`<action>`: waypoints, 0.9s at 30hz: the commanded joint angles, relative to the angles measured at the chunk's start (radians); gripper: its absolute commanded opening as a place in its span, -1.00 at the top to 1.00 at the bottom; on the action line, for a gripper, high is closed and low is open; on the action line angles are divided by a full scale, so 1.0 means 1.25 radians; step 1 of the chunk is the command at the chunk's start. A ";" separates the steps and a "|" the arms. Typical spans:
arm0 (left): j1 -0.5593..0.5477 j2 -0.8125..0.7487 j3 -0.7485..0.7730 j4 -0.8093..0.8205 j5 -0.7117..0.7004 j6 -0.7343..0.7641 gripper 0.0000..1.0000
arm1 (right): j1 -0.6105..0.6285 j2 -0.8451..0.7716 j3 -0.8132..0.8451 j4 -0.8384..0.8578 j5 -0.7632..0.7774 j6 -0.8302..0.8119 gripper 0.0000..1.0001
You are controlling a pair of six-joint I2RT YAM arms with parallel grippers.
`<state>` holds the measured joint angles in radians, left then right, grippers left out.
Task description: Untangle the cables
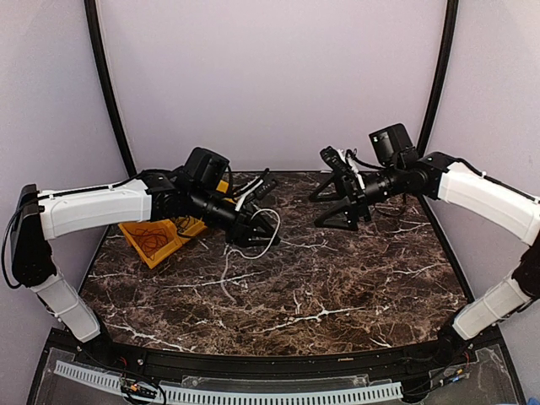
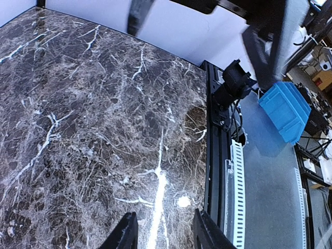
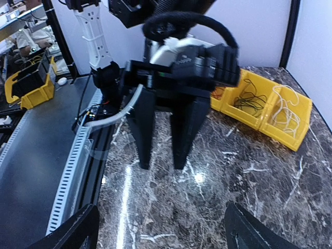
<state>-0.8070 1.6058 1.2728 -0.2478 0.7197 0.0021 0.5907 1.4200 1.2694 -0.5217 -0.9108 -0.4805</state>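
A white cable [image 1: 272, 243] hangs in a loose loop from my left gripper, above the dark marble table [image 1: 278, 295]. Whether it touches the fingers I cannot tell. That gripper [image 2: 163, 233] is open, with only bare marble between its fingers. A red-orange cable [image 1: 153, 239] is coiled in a yellow bin [image 1: 126, 229]. In the right wrist view, a black cable [image 3: 249, 101] and thin white wire [image 3: 286, 109] sit in yellow bins [image 3: 259, 124]. My right gripper [image 1: 325, 207] hovers facing the left one, wide open [image 3: 161, 233] and empty.
The yellow bins stand at the table's back left, partly hidden by the left arm. A blue bin [image 2: 282, 109] and a slotted white cable duct [image 2: 238, 197] lie beyond the table's near edge. The two grippers point at each other over the table's middle back.
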 commanded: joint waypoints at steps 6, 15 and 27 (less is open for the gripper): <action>0.000 -0.008 -0.017 0.094 -0.066 -0.060 0.24 | 0.030 0.038 0.038 0.079 -0.064 0.175 -0.73; -0.006 -0.007 -0.014 0.103 -0.066 -0.071 0.24 | 0.038 0.123 0.114 0.078 -0.069 0.175 -0.48; -0.007 -0.008 -0.025 0.110 -0.091 -0.082 0.24 | 0.071 0.126 0.122 0.015 -0.169 0.144 -0.66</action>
<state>-0.8104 1.6062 1.2575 -0.1410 0.6151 -0.0910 0.6476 1.5909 1.4044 -0.4801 -1.0756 -0.2813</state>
